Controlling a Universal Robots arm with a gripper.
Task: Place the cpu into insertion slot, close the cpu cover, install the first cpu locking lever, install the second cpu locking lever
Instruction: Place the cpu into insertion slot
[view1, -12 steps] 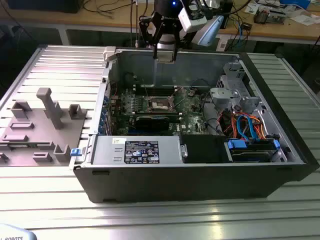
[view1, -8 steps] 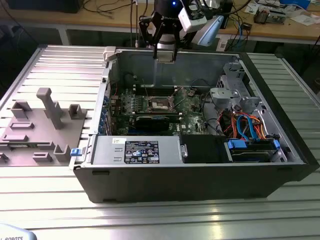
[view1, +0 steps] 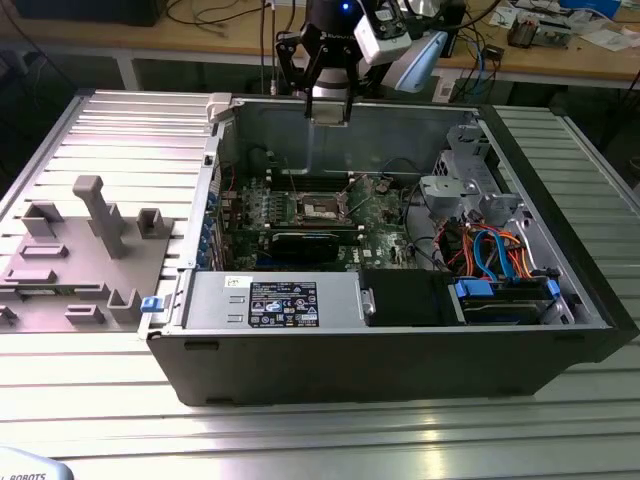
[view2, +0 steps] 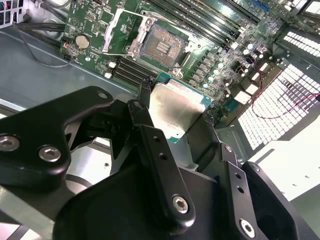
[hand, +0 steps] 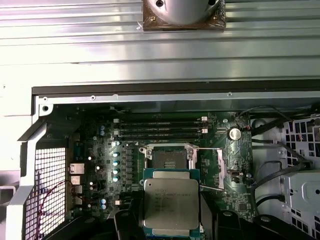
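In the exterior view I have the gripper (view1: 329, 110) hanging above the back of the open computer case (view1: 400, 350). The second wrist view shows its fingers (view2: 146, 127) clamped on opposite edges of the cpu (view2: 177, 107), aloft short of the bare insertion slot (view2: 162, 45), with the cpu cover (view2: 119, 31) swung open. The first wrist view puts the chip's metal top just beside the slot; I judge it light, stiff and delicate underneath, so the edges are the right place to hold it.
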